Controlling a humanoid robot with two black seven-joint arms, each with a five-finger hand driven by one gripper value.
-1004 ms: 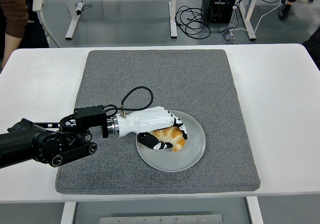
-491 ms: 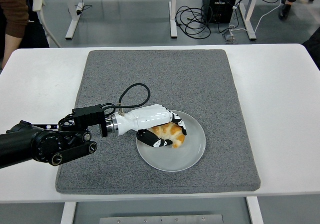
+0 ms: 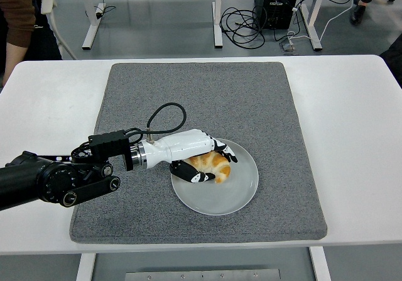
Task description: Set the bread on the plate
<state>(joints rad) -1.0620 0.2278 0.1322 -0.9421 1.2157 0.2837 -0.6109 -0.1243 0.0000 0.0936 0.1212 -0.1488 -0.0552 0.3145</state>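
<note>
A golden croissant-shaped bread (image 3: 212,163) lies on the left part of a pale round plate (image 3: 242,187), which sits on the grey mat (image 3: 207,92). My left hand (image 3: 213,168) reaches in from the left over the plate's left rim. Its white-shelled fingers curl over the top of the bread and the thumb (image 3: 191,176) lies under its near side, so the hand is still closed around the bread. The bread's left end is hidden by the hand. My right arm is out of view.
The mat covers the middle of the white table (image 3: 352,136). A person's arm in a brown sleeve (image 3: 16,17) shows at the top left, beyond the table. Cables and desk legs lie on the floor behind.
My left hand has drawn a little left and toward the far side, and the bread has shifted with it across the plate. The fingers have eased slightly.
</note>
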